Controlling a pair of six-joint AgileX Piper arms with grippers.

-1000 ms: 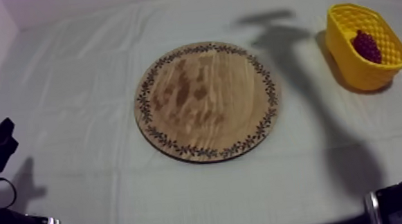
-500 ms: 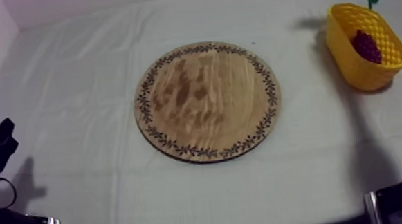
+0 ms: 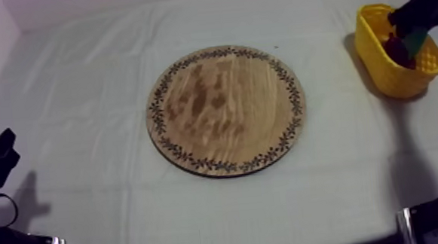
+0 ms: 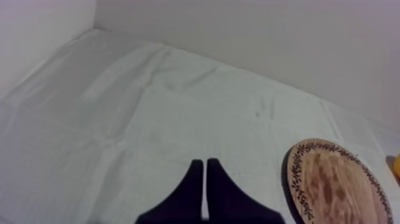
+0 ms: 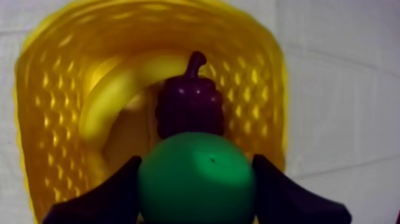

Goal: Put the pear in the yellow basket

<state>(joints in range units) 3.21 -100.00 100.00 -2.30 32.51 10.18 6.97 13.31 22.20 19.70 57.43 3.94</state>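
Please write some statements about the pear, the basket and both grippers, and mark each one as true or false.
1. The right gripper is shut on the pear. True.
2. The pear is not lifted yet. False: it is off the wooden board, held over the yellow basket.
3. The yellow basket holds a bunch of grapes and a banana. True.
4. The left gripper is open. False: its fingers lie together, shut on nothing.

Soft, even light over the cloth [image 3: 77,106], dark shadow beside the yellow basket [image 3: 384,71], fainter along the board [image 3: 224,108]
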